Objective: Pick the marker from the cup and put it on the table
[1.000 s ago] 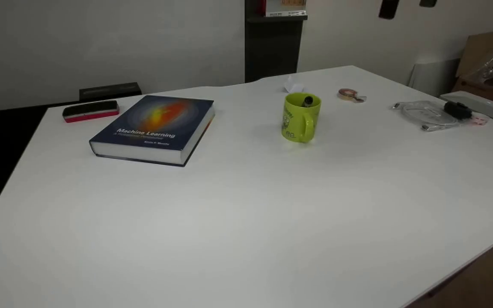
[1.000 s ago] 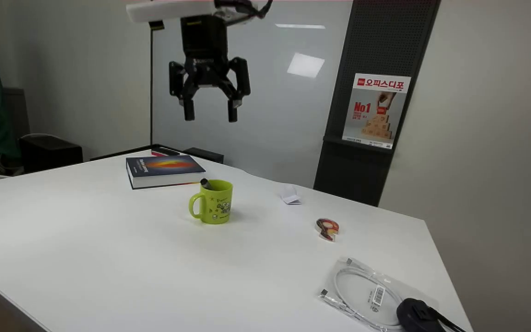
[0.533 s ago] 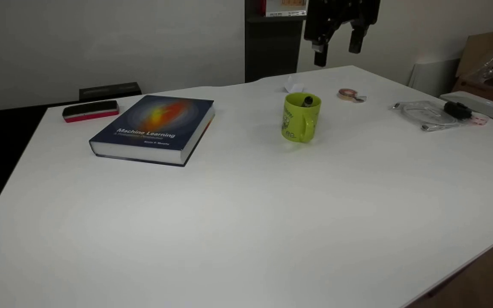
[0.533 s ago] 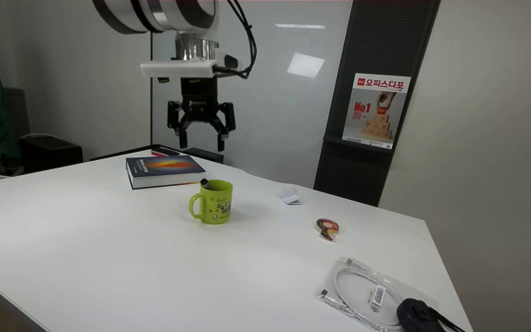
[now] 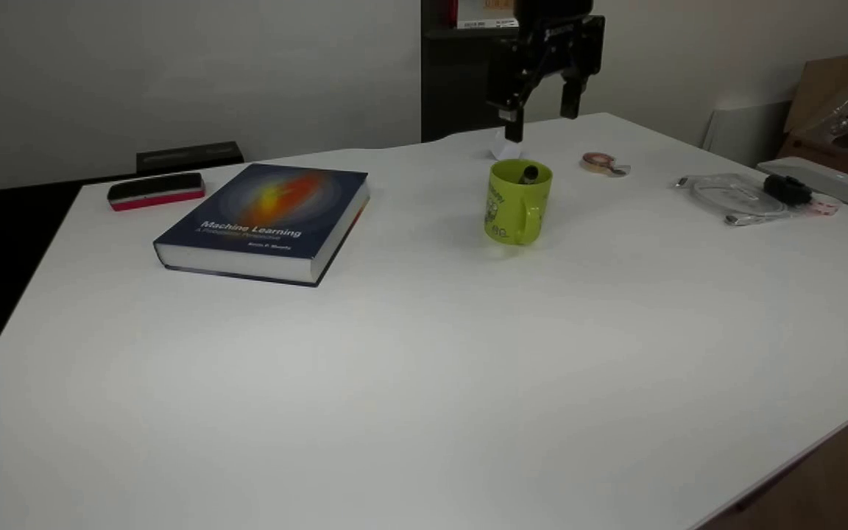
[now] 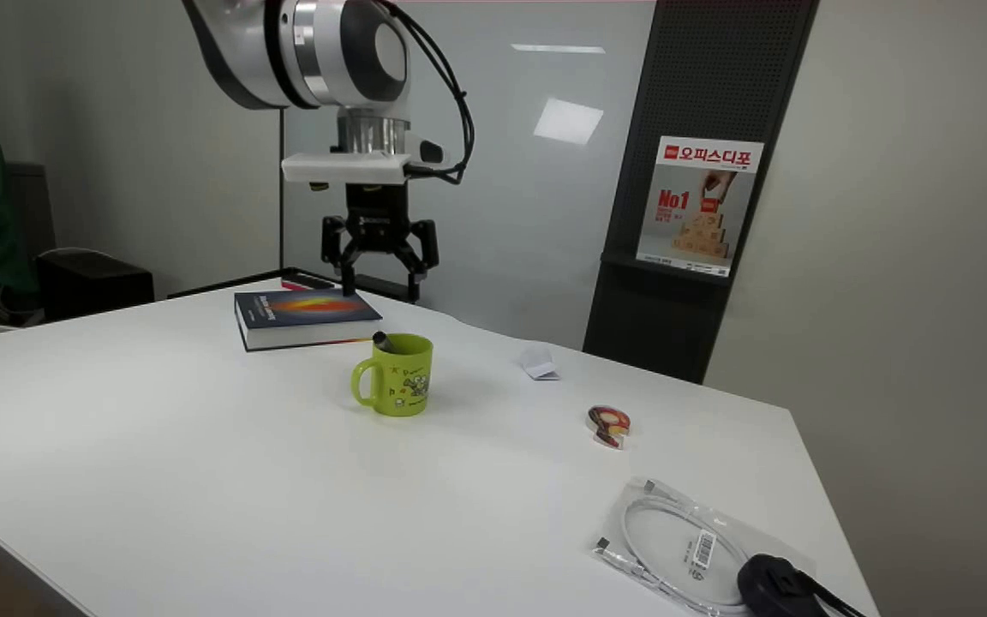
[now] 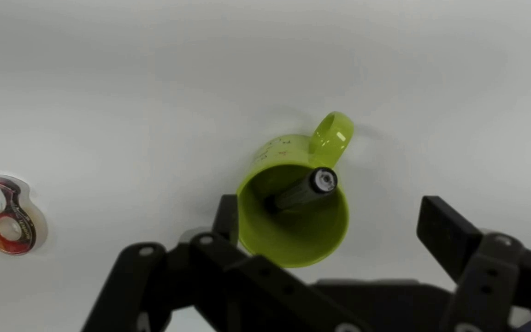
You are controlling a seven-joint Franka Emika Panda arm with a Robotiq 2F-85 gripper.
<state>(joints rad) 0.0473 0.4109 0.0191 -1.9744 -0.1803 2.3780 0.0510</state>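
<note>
The lime-green cup (image 5: 506, 215) stands upright on the white table (image 5: 394, 368); it also shows in an exterior view (image 6: 403, 387) and the wrist view (image 7: 293, 244). The dark marker (image 7: 303, 190) leans inside the cup, its end at the rim by the handle; it shows in both exterior views (image 5: 529, 174) (image 6: 383, 343). Its lower end is hidden inside the cup in the exterior views. My gripper (image 5: 542, 124) points down, open and empty, above the table beyond the cup in an exterior view (image 6: 380, 290). In the wrist view the cup lies nearer the left finger of my gripper (image 7: 329, 210).
A thick blue book (image 5: 269, 213) lies beside the cup, with a red-and-black case (image 5: 157, 191) behind it. A tape dispenser (image 6: 608, 426), a folded paper (image 6: 538, 362) and a bagged white cable (image 6: 682, 548) with a black object (image 6: 774, 586) lie on the cup's other side.
My gripper has come down a long way and, in an exterior view, moved left toward the cup. It stays open. The cup and the marker have not moved.
</note>
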